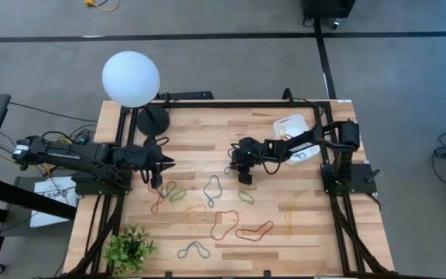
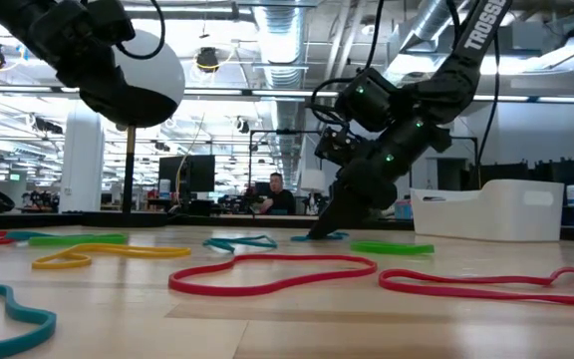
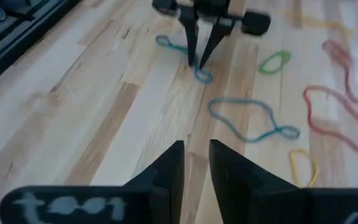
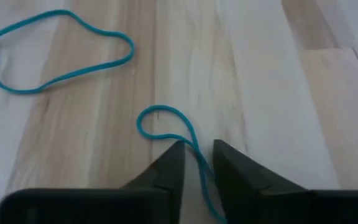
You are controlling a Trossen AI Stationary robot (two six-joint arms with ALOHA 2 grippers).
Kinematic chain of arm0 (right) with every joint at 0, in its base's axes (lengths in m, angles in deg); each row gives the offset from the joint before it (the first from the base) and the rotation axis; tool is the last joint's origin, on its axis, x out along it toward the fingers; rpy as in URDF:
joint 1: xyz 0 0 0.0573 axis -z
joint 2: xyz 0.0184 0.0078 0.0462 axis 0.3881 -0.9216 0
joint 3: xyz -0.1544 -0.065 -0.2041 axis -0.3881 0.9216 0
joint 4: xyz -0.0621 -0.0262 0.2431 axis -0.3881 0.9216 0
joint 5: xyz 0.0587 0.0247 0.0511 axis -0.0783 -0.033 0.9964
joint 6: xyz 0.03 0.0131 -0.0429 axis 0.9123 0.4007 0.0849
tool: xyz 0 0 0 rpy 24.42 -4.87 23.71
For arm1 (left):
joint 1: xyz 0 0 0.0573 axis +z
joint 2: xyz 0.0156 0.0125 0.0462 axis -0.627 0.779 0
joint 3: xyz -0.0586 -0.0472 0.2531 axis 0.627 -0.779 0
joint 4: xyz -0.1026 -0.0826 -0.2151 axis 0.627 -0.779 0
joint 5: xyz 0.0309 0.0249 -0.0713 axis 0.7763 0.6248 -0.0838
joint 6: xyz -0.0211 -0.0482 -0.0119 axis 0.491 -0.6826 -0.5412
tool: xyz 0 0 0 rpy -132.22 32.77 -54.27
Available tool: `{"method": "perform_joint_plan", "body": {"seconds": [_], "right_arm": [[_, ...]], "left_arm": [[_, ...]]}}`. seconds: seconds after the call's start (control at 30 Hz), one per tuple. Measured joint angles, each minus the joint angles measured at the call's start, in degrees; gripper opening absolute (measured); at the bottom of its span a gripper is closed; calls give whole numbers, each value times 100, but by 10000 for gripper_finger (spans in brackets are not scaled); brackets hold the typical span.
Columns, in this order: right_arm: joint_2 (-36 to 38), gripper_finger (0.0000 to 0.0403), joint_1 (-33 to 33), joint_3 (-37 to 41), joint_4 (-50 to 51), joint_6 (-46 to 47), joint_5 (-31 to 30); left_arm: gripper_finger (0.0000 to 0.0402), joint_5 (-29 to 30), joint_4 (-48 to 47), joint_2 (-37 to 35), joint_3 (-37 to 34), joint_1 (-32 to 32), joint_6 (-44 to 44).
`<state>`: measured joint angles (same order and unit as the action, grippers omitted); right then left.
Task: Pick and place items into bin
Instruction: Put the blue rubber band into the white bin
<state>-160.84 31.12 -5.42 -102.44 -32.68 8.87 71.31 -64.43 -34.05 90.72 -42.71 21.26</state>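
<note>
Rubber-band loops in red, green, yellow, orange and teal lie flat on the wooden table. My right gripper point(image 1: 245, 178) point(image 2: 322, 231) points down with its tips at the table top. It is open by a narrow gap, and one strand of a small teal band point(image 4: 166, 118) point(image 3: 202, 76) runs between its fingers. That band lies flat on the wood. My left gripper point(image 1: 169, 163) point(image 3: 196, 149) hovers at the table's left, open by a narrow gap and holding nothing. The white bin point(image 1: 281, 124) point(image 2: 496, 209) stands near the far right corner, behind the right arm.
A larger teal band point(image 4: 61, 53) point(image 1: 211, 190) lies just near of the right gripper. Red bands point(image 1: 254, 230), a green one point(image 1: 245, 197) and a yellow one point(image 1: 289, 217) lie toward the near edge. The globe lamp point(image 1: 131, 77) stands far left, a small plant point(image 1: 130, 249) near left.
</note>
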Motion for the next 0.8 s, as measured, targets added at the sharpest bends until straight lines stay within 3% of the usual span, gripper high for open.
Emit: {"method": "perform_joint_plan", "body": {"seconds": [0.13,0.37,0.53,0.8], "right_arm": [[127,9,-26,27,-188,54,47],[894,4,-259,29,-768,422,118],[1233,7,-689,42,-1442,1132,-477],[1199,4,-1332,37,-1443,1527,-1819]], "left_arm": [[63,4,520,11,0,0,-40],[63,8,1648,12,0,0,-24],[63,6,2266,338,9,0,415],[93,15,3366,1778,9,0,754]]}}
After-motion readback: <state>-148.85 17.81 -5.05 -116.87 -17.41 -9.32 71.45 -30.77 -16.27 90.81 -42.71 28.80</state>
